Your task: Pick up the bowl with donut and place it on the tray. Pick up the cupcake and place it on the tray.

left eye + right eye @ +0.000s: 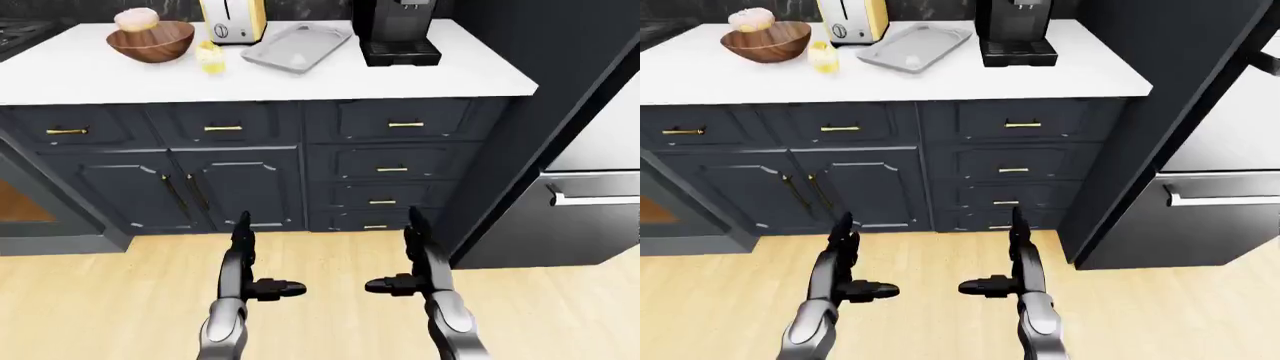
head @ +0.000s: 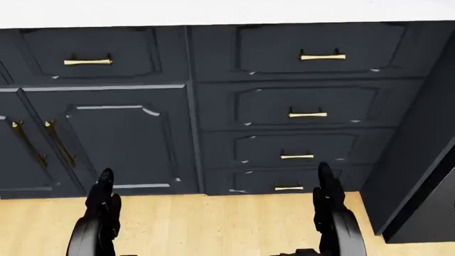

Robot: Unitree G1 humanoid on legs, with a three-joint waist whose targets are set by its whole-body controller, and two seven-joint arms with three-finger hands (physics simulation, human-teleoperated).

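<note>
In the left-eye view, the white counter (image 1: 420, 75) runs across the top of the picture. At about 11 o'clock sits the wooden bowl (image 1: 151, 43) with the donut (image 1: 136, 19) resting inside it. Just beside the bowl, toward 12 o'clock, stands the small yellow cupcake (image 1: 210, 58), and next to that the grey tray (image 1: 295, 46) lies flat and bare. A yellow toaster (image 1: 232, 20) stands at the top edge above the cupcake, and a black coffee machine (image 1: 396, 30) is at 1 o'clock, right of the tray. Dark cabinets with brass handles fill the middle, with wooden floor (image 1: 100, 300) below. At 7 o'clock the left hand (image 1: 250, 262) hangs over the floor, fingers spread wide and holding nothing; at 5 o'clock the right hand (image 1: 415, 259) mirrors it, equally open and empty (the 2 thumbs point toward each other). Both hands are well apart from the counter.

The head view looks lower: only the counter's edge shows at the top, then the drawers (image 2: 305, 106) and cabinet doors. The 2 dark hands rise from 7 and 5 o'clock, fingers pointing upward.

The right-eye view repeats the scene, with a steel appliance (image 1: 1220, 195) at 3 o'clock.
</note>
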